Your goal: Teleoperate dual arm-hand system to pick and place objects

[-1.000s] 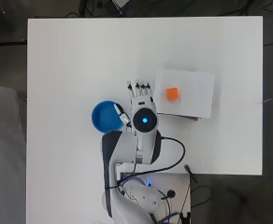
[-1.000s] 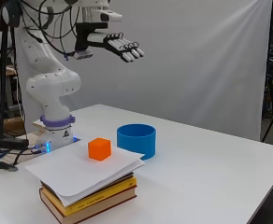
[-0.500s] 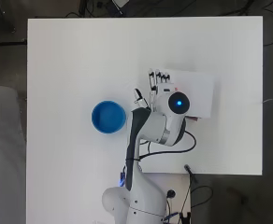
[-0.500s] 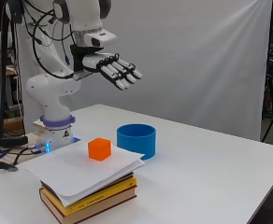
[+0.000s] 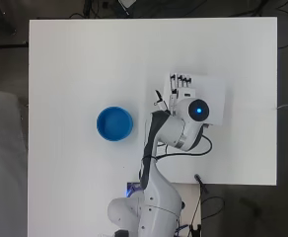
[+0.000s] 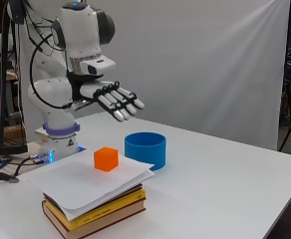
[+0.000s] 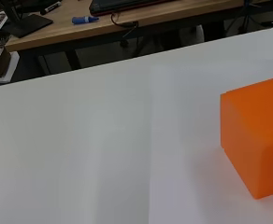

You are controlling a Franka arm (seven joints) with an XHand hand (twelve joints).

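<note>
Hovering above the orange cube (image 6: 106,159), which sits on a white sheet (image 6: 85,181) topping stacked books (image 6: 98,214) on the bench (image 6: 225,184), the hand (image 6: 113,97) is held flat, outstretched and empty, so lowering and closing is judged next.

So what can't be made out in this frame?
- Orange cube: hidden in the overhead view by the arm and robot hand; cut off by the wrist view's edge.
- Books: covered from above by the white paper.
- Blue bowl: its inside is unseen in the side view, blocked by its wall.
</note>
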